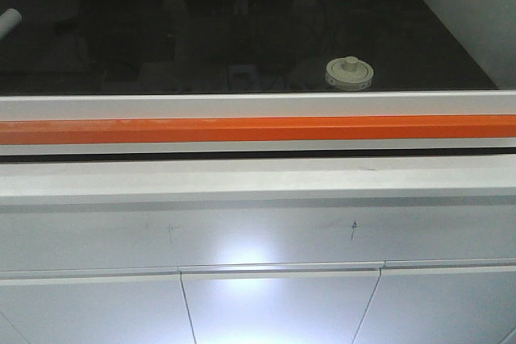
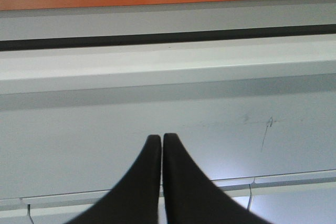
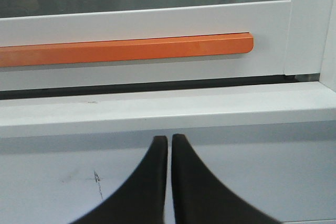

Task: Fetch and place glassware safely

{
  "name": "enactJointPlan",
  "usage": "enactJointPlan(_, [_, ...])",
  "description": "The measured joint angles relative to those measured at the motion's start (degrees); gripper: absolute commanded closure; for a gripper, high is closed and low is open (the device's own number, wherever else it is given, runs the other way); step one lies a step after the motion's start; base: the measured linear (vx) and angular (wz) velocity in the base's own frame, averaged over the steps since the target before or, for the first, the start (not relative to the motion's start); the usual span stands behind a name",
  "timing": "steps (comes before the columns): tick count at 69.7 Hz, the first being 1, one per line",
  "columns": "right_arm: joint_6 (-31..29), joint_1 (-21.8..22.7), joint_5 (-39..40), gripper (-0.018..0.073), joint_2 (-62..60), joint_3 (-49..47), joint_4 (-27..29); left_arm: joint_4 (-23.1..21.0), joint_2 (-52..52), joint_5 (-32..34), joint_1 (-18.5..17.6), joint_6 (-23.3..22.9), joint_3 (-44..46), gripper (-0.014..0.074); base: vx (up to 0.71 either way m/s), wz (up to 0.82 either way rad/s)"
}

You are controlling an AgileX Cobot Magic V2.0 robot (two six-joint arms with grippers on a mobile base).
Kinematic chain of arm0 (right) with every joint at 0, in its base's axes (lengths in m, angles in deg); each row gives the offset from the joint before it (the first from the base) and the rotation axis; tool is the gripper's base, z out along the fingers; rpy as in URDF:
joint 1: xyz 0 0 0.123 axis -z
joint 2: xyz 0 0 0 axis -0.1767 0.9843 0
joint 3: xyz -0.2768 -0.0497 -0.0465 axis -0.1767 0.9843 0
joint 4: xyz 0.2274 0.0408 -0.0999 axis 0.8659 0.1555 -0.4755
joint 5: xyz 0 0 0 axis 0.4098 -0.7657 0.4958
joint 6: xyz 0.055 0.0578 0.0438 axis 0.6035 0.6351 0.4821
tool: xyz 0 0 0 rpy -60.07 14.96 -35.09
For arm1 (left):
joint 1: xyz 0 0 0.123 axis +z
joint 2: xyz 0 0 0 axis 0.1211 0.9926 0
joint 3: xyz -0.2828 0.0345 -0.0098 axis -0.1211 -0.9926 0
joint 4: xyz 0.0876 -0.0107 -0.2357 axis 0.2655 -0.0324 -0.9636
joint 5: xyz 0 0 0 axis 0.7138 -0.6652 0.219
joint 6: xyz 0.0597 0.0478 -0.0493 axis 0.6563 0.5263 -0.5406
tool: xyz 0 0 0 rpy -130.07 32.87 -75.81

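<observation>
Glassware check: your lidded glass jar point(image 1: 348, 72) sits on the black worktop point(image 1: 161, 38) just behind the orange bar point(image 1: 258, 129), right of its middle; rim markings are too small to read. Below that bar, your left gripper point(image 2: 161, 137) and right gripper point(image 3: 169, 139) are both pinched closed, empty.

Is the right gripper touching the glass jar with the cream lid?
Apart. The front view shows the jar alone on the dark surface beyond the orange bar; the right wrist view shows the right gripper below that bar, no jar near.
</observation>
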Motion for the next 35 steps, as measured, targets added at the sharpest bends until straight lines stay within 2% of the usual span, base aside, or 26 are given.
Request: enactJointPlan(35, [0.0, 0.0, 0.0, 0.0563, 0.0, 0.0, 0.0, 0.0, 0.0, 0.0, 0.0, 0.0, 0.0, 0.0603, 0.0, 0.0])
